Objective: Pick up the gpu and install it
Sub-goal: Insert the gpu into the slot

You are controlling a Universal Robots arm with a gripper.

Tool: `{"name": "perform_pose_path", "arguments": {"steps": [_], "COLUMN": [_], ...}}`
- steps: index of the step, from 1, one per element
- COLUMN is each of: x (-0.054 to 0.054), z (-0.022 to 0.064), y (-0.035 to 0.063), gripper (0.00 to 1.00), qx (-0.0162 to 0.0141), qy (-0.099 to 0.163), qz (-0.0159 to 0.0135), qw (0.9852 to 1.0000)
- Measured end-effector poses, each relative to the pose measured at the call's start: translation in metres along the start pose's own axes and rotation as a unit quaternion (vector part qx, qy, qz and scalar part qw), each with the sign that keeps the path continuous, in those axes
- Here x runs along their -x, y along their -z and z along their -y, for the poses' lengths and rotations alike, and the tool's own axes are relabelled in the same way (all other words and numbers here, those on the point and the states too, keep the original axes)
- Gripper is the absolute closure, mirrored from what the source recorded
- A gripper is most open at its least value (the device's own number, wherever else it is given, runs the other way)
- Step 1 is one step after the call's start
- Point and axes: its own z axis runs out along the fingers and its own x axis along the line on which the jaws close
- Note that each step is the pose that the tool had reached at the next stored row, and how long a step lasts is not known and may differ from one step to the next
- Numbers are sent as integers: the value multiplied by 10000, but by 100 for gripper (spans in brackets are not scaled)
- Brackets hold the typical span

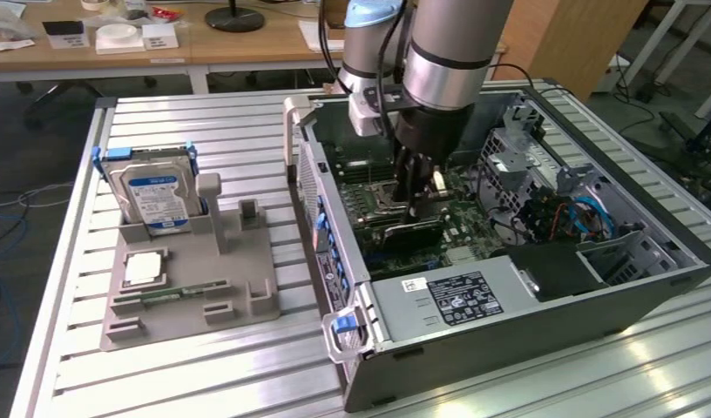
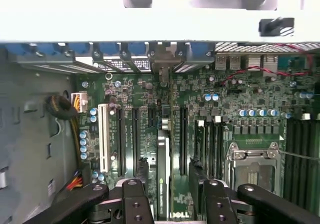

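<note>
Ribbed metal tabletop [image 1: 216,383] is being seen under everything, with a wooden desk [image 1: 158,52] standing behind it, beyond the computer case [image 1: 507,335]. On the exterior view's left, well apart from the case, a grey fixture tray [image 1: 181,318] is lying on the table. A blue-framed hard drive [image 1: 156,196] is being held upright at the tray's end farther from the case's front. A pale square chip [image 1: 143,267] and a narrow green memory stick [image 1: 170,296] are lying flat nearer that front. The case itself is lying on its side with its panel off, so that the motherboard [image 2: 240,99] is being shown facing upward. The arm [image 1: 449,43] is being lowered from above into the middle of the case, and the gripper [image 1: 420,196] is hanging just over the board. In the wrist view the gpu [image 2: 163,174] is standing on edge inside the case, over the row of expansion slots. It is lined up with the gripper [image 2: 170,184], directly below it. Whether the card is being clamped or merely straddled cannot be told. Beside it, deeper in the case, the silver processor socket [image 2: 252,169] is lying bare. Toward the exterior view's right the labelled power supply [image 1: 460,298] is sitting at the case's near end, and blue cables [image 1: 588,213] are trailing by the drive bays.
</note>
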Motion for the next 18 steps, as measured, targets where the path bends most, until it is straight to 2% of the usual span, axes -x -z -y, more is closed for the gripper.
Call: {"name": "perform_pose_path", "arguments": {"steps": [9, 18], "x": [4, 4], "z": [3, 4], "y": [192, 199], "gripper": [55, 55], "qx": [0, -1], "qy": [0, 0], "qz": [0, 0], "qw": [10000, 10000]}}
